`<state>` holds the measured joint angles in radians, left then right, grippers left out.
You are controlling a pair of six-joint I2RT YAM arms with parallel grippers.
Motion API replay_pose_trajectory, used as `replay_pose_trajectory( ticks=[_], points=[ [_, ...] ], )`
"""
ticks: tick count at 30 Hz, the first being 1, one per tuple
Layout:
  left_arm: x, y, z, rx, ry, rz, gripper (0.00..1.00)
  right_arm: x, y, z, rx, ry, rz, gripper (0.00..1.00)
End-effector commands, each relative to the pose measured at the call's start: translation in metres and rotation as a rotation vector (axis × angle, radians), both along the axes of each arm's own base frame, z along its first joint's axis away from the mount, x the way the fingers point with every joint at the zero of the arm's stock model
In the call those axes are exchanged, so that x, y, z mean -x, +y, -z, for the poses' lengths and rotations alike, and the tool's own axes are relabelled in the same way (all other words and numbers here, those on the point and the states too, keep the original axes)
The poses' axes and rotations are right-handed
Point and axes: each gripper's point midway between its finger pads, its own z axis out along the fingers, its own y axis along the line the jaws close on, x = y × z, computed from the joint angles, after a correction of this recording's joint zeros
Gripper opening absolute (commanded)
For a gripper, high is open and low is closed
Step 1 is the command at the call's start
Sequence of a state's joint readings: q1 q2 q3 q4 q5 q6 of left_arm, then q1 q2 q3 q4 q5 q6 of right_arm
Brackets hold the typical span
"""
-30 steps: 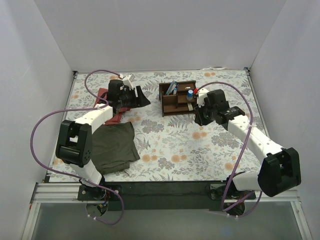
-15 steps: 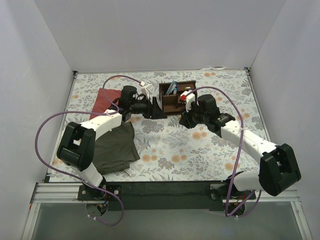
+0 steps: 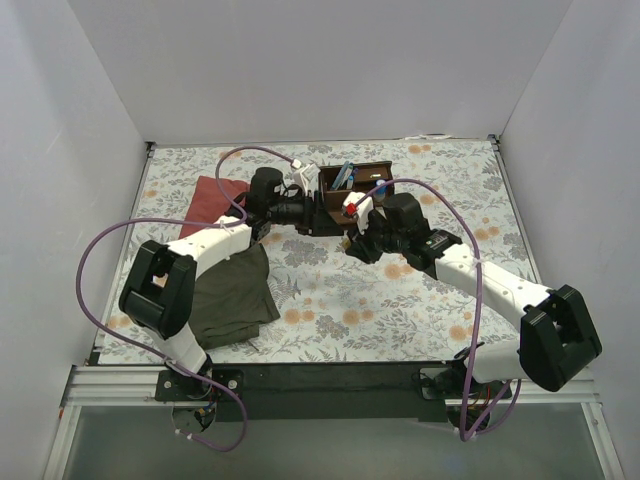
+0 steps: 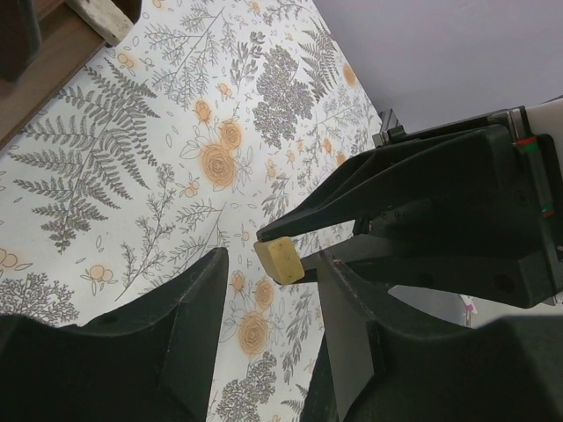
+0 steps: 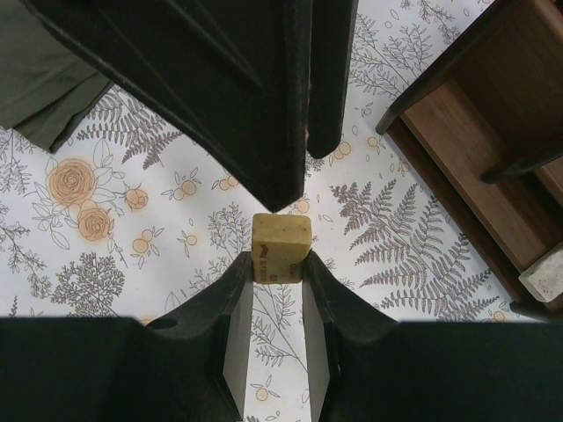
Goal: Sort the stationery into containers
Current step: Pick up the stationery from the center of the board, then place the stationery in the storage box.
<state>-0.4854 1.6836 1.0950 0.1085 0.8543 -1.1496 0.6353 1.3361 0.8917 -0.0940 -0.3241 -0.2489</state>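
My right gripper (image 5: pixel 278 264) is shut on a small beige eraser block (image 5: pixel 281 248) and holds it above the floral table, in front of the dark brown organiser (image 3: pixel 358 196). My left gripper (image 4: pixel 271 264) is open, and its fingertips reach the eraser (image 4: pixel 280 260) from the opposite side, one on either side of it and closing. In the top view the two grippers meet tip to tip, left (image 3: pixel 327 222) against right (image 3: pixel 356 244). Blue pens (image 3: pixel 343 175) stand in the organiser's back compartment. The organiser's brown wood also shows in the right wrist view (image 5: pixel 475 132).
A red cloth (image 3: pixel 213 190) lies at the back left and an olive cloth (image 3: pixel 230 290) lies near the left arm. A pale block (image 5: pixel 545 274) sits in a lower compartment of the organiser. Purple cables arch over both arms.
Both arms have swung inward toward the table's middle in front of the organiser. The left gripper's tips have come up to the eraser held by the right gripper.
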Motion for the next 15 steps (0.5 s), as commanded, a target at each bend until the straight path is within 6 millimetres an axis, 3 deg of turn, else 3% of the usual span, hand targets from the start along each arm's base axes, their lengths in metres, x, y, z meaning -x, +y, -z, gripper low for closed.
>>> replay_pose_trajectory(
  ticks=[1, 15],
  points=[
    [0.006, -0.010, -0.012, 0.024, -0.022, 0.058, 0.44, -0.012, 0.013, -0.023, -0.044, -0.084, -0.027, 0.01],
    [0.007, -0.008, 0.019, -0.096, 0.001, 0.021, 0.35, -0.019, 0.014, -0.040, -0.052, -0.141, -0.004, 0.01]
  ],
)
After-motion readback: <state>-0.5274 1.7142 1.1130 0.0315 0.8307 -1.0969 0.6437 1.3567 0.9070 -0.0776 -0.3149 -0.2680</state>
